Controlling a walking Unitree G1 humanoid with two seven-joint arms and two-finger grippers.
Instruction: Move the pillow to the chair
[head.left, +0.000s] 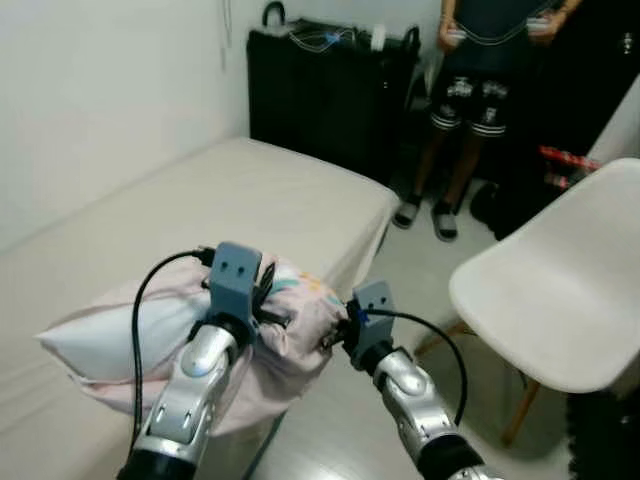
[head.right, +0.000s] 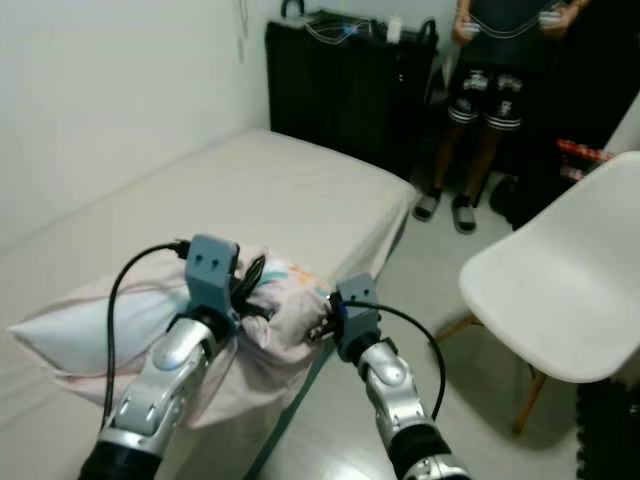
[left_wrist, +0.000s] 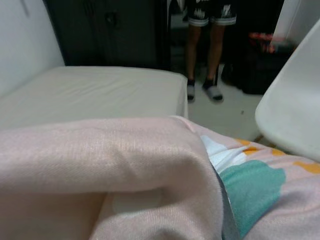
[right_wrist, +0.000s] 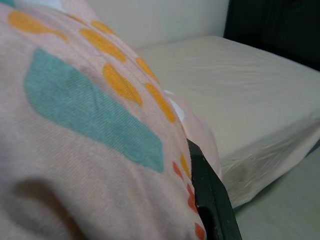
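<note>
Pillow (head.left: 120, 335) fabric hides both claws' fingertips.

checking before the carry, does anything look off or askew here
Nothing looks damaged or spilled. The pillow is bunched and creased where the left gripper and right gripper press into it at the edge of the bed, with its corner drooping over the side. The chair stands upright nearby.

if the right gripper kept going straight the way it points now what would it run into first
The pillow: the right gripper points toward the bed, and its fingers already lie against the pink patterned fabric. Past the pillow comes the mattress, though depth there is hard to judge.
</note>
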